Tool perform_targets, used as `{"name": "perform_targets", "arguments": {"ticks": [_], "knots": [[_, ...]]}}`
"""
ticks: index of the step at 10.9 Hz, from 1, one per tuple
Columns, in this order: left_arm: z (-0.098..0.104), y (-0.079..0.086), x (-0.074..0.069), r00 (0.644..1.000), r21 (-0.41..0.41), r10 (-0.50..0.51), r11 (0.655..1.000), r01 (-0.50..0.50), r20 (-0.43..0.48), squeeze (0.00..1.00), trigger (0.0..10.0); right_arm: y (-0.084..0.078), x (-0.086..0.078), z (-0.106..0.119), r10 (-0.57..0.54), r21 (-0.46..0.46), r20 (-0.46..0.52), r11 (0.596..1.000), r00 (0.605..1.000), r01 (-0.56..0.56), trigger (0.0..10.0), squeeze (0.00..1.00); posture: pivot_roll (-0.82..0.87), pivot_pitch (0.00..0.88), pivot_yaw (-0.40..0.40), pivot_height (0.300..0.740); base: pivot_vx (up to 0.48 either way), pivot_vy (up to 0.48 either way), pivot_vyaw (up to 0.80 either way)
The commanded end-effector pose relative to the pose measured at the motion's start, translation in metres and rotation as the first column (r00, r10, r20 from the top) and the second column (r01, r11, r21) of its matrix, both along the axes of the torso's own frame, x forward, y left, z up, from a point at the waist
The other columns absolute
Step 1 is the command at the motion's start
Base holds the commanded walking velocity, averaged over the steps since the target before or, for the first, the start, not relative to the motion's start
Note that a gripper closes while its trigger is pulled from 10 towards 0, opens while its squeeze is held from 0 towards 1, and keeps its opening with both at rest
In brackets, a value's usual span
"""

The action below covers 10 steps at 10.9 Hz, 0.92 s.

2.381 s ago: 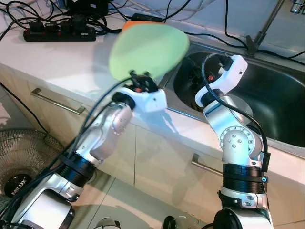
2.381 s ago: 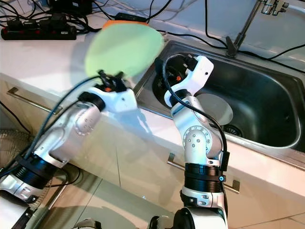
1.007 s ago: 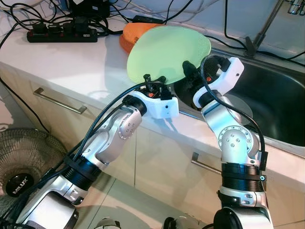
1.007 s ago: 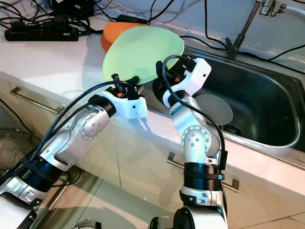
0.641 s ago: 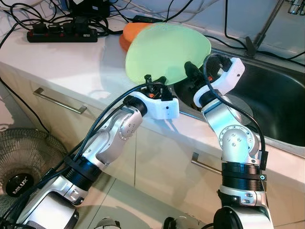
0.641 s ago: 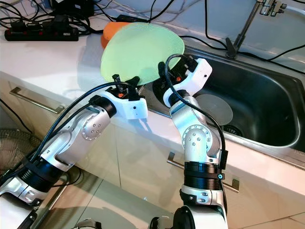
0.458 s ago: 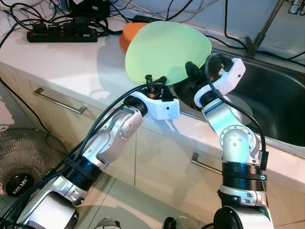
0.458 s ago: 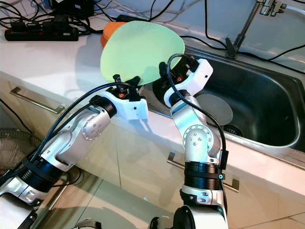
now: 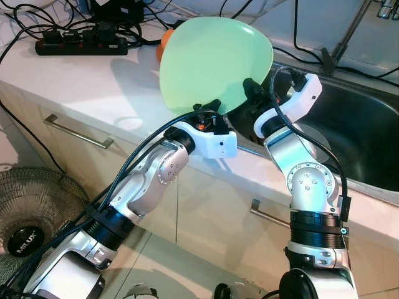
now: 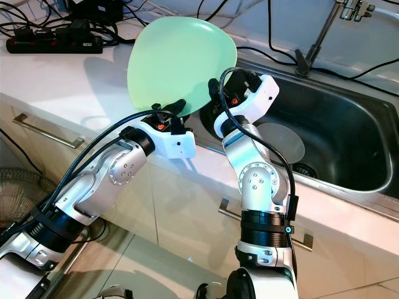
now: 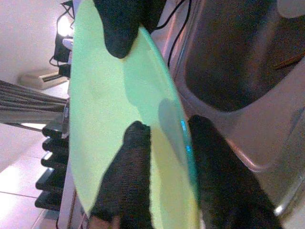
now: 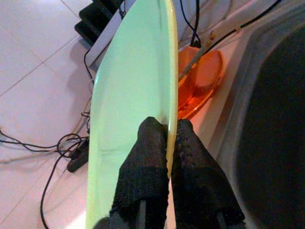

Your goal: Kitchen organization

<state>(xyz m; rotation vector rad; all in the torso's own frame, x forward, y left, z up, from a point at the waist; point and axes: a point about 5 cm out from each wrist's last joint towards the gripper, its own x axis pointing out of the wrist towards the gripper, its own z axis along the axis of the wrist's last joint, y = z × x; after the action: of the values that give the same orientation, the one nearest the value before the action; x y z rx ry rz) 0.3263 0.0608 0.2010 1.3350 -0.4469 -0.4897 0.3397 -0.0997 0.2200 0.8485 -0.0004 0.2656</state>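
Observation:
A large light-green plate (image 9: 212, 59) is held up on edge above the counter, at the left rim of the sink (image 9: 368, 124). My left gripper (image 9: 207, 107) is shut on the plate's lower rim; the left wrist view has the rim between both fingers (image 11: 136, 162). My right gripper (image 9: 249, 86) is shut on the plate's right rim, its two fingers (image 12: 147, 152) pinching the edge. An orange dish (image 12: 205, 81) lies on the counter behind the plate, mostly hidden in the eye views.
A round grey plate (image 10: 280, 140) lies in the steel sink, with the faucet (image 9: 349, 31) behind. A black power strip (image 9: 81, 45) and cables lie on the back left of the white counter (image 9: 75, 87). A floor fan (image 9: 28, 212) stands at lower left beside the drawers.
The green plate moved from over the counter toward the sink and tipped more upright, covering the orange dish. My right gripper stayed in place and shut on the plate's right rim.

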Motion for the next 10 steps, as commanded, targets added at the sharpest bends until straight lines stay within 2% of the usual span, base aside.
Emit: {"name": "perform_targets", "arguments": {"ticks": [1, 3, 4, 7, 10], "knots": [[0.016, -0.002, -0.001, 0.998, -0.038, -0.019, 0.999, 0.021, 0.055, 1.0, 10.0, 0.005, 0.004, 0.005, -0.02, 0.04, -0.009, 0.999, 1.0, 0.02, 0.0, 0.0, -0.02, 0.059, -0.073, 0.719, 0.0, 0.0, 0.0], [0.016, -0.002, -0.001, 0.998, -0.038, -0.021, 0.999, 0.024, 0.061, 1.0, 10.0, -0.003, 0.007, 0.003, -0.076, 0.06, -0.03, 0.995, 0.997, 0.078, 0.0, 0.0, -0.02, 0.057, -0.073, 0.719, 0.0, 0.0, 0.0], [0.016, -0.003, -0.002, 0.998, -0.041, -0.025, 0.999, 0.028, 0.061, 0.0, 10.0, -0.011, 0.01, 0.004, -0.132, 0.08, -0.041, 0.988, 0.99, 0.134, 0.0, 0.0, -0.02, 0.054, -0.073, 0.719, 0.0, 0.0, 0.0], [0.016, -0.004, -0.002, 0.998, -0.048, -0.032, 0.998, 0.035, 0.059, 0.0, 10.0, -0.039, 0.014, 0.014, -0.278, 0.136, -0.013, 0.951, 0.96, 0.277, 0.0, 0.0, -0.02, 0.054, -0.074, 0.719, 0.0, 0.0, 0.0], [0.017, -0.004, -0.003, 0.998, -0.057, -0.034, 0.998, 0.037, 0.061, 0.0, 10.0, -0.071, 0.012, 0.017, -0.424, 0.258, 0.0, 0.875, 0.906, 0.409, 0.0, 0.0, -0.02, 0.054, -0.074, 0.719, 0.0, 0.0, 0.0]]}}
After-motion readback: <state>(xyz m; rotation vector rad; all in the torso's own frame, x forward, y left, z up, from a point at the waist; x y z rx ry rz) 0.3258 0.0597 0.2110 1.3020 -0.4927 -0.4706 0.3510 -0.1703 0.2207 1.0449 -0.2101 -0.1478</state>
